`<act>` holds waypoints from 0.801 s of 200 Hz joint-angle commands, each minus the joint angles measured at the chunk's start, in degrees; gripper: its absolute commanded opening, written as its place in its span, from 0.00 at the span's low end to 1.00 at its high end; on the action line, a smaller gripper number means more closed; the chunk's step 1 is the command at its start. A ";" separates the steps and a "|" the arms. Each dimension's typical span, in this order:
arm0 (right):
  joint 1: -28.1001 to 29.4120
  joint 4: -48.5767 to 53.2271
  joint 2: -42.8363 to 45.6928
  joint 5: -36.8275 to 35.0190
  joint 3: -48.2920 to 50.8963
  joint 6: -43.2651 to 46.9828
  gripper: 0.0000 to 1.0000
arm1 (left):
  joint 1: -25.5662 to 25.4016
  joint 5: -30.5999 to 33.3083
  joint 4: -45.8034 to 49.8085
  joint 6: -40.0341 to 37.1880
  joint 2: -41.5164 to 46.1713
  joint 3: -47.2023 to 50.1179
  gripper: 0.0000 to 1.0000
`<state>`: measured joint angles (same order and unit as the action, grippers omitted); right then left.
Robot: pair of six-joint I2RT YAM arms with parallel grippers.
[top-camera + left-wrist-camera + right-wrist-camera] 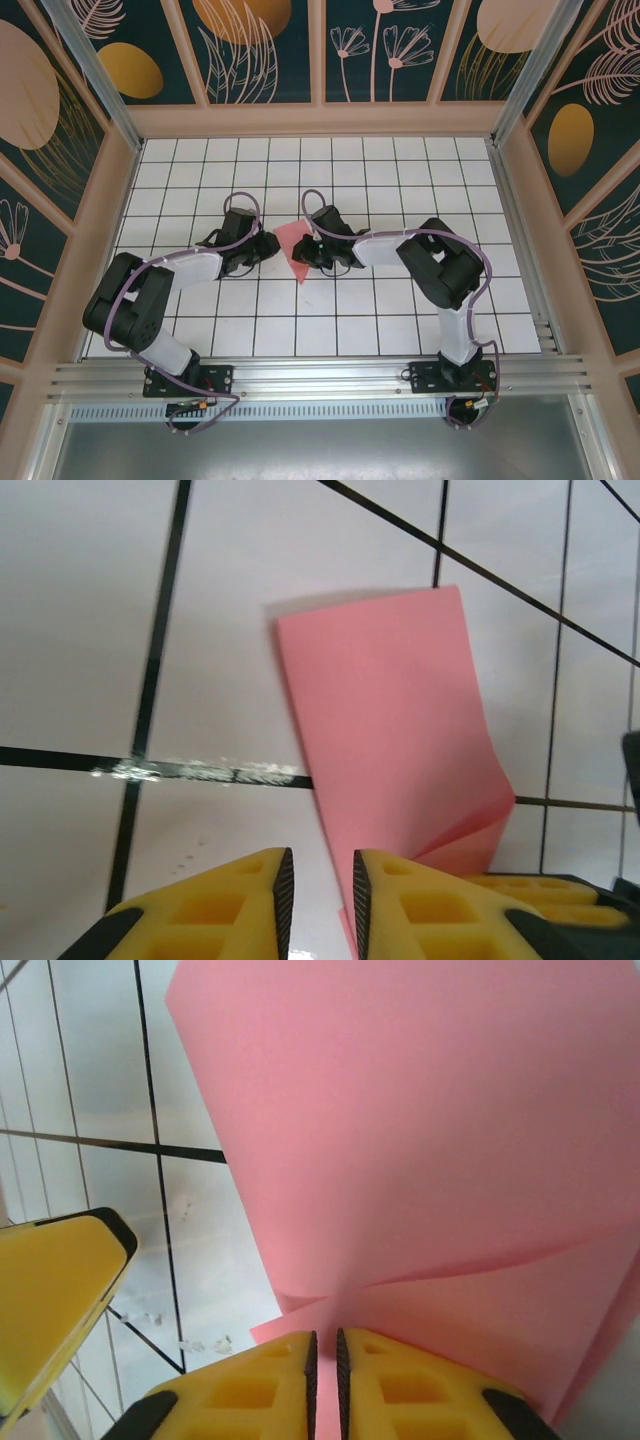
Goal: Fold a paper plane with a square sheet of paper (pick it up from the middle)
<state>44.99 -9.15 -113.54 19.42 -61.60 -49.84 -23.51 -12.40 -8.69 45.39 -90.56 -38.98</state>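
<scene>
White gridded desk inside floral-panelled walls: the pink paper (partly folded, tapering to a point at 6 o'clock) lies near the middle. At its 3 o'clock the right fingers are pinched together on a fold of it. At its 9 o'clock the left fingers stand slightly apart, bare desk showing between them, one overlapping the paper's edge.

a robot lab test cell: a white grid table, aluminium rails in front, printed wall panels around it.
</scene>
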 commanded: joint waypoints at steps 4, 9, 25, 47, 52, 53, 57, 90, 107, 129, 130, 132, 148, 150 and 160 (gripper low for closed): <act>-0.08 1.75 -1.56 -1.14 0.58 0.74 0.08 | 0.23 -6.50 -3.73 -0.56 0.59 0.87 0.21; -0.08 1.82 -1.67 -1.13 0.58 0.76 0.07 | 0.16 -7.37 -4.09 -0.55 0.40 0.92 0.20; -0.08 1.87 -1.87 -1.05 0.56 0.80 0.04 | 0.12 -9.47 -5.65 -0.23 -0.25 1.44 0.16; -0.08 2.02 -2.04 -1.13 0.60 0.74 0.02 | -0.37 -12.26 -7.52 0.23 -1.38 1.89 0.13; -0.08 2.11 -1.97 -1.21 0.59 0.71 0.02 | -0.60 -12.68 -7.67 0.31 -1.73 1.91 0.12; -0.08 2.16 -2.00 -1.17 0.55 0.71 0.02 | -0.63 -12.71 -7.66 0.31 -1.77 1.90 0.12; -0.08 2.21 -1.98 -1.30 0.50 0.77 0.02 | -0.85 -12.89 -7.66 0.32 -2.08 1.89 0.11; -0.08 2.58 -1.97 -1.68 0.43 0.58 0.01 | -1.63 -11.85 -6.72 0.25 -3.90 1.97 0.09; -0.08 2.55 -1.97 -1.75 0.43 0.60 0.01 | -1.76 -12.02 -6.95 0.20 -4.43 2.20 0.08; -0.08 2.64 -2.02 -1.82 0.36 0.50 0.01 | -2.05 -12.38 -7.08 0.05 -5.21 2.16 0.07; -0.08 2.64 -1.99 -1.83 0.35 0.47 0.01 | -2.06 -12.38 -7.06 0.05 -5.22 2.16 0.07; -0.08 2.60 -1.98 -1.84 0.32 0.52 0.01 | -2.07 -12.32 -7.03 0.05 -5.30 2.11 0.07; -0.08 2.64 -1.95 -1.84 0.33 0.49 0.01 | -2.07 -12.18 -6.74 -0.10 -5.86 2.07 0.06; -0.08 2.64 -2.02 -1.84 0.30 0.48 0.01 | -2.07 -12.13 -6.73 -0.12 -5.99 2.02 0.06; -0.08 2.64 -1.99 -1.84 0.34 0.44 0.01 | -2.04 -12.20 -6.67 -0.10 -6.51 2.06 0.06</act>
<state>44.99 -8.62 -113.86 19.11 -61.60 -49.65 -25.19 -23.62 -14.39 45.45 -95.48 -37.26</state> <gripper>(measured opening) 0.067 0.071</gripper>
